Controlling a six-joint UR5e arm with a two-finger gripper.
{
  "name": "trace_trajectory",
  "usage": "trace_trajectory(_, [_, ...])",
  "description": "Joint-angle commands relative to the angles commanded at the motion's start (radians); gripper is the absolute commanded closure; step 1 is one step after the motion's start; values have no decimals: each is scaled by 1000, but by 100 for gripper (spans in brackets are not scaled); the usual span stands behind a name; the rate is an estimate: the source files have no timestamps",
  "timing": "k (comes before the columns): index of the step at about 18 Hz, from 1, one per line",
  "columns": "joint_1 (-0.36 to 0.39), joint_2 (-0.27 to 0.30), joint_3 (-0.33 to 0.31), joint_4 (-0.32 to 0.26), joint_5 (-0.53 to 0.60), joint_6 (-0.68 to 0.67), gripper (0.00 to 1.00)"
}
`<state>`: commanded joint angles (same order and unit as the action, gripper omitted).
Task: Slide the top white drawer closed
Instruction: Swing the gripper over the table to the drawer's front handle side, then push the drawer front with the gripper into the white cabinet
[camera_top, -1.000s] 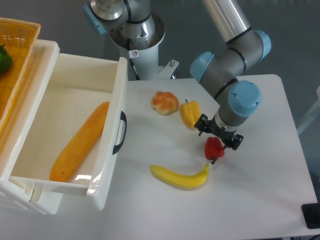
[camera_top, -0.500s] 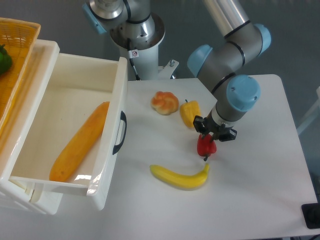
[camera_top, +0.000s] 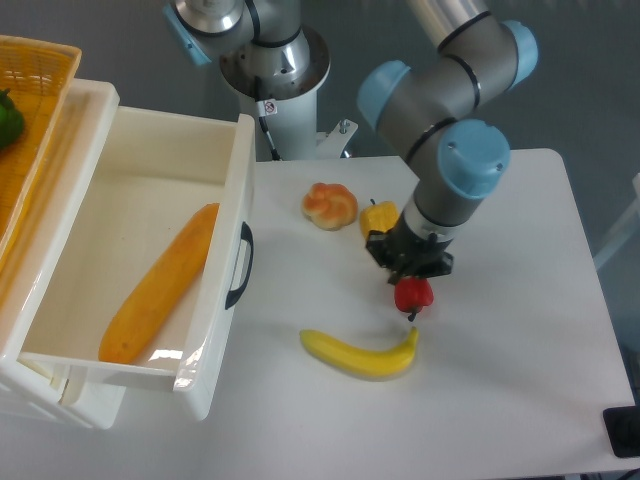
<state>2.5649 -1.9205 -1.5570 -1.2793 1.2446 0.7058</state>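
Note:
The top white drawer (camera_top: 236, 180) stands pulled far out at the left, and a long orange vegetable (camera_top: 160, 285) lies inside it. Its black curved handle (camera_top: 240, 265) faces right, toward the table. My gripper (camera_top: 408, 264) hangs over the middle of the table, well to the right of the handle and apart from it. It points down just above a red pepper (camera_top: 413, 297). From this angle the fingers form one dark cluster, so the gap between them does not show.
A yellow pepper (camera_top: 377, 216) and a bread roll (camera_top: 329, 204) lie behind the gripper. A banana (camera_top: 360, 355) lies in front of it. An orange woven basket (camera_top: 35, 65) with a green item (camera_top: 8, 118) sits on top of the cabinet at far left.
The arm swung left and the wrist turned, bringing the gripper closer to the yellow pepper. The red pepper sits slightly further left. The drawer has not moved.

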Motion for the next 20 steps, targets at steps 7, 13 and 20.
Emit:
trace_trajectory(7, [-34,15,-3,-173,-188,-12,91])
trace_trajectory(13, [-63,15,-3,-196,-226,-5,91])
trace_trajectory(20, [-72,43,-8,-241,-237,-2,91])
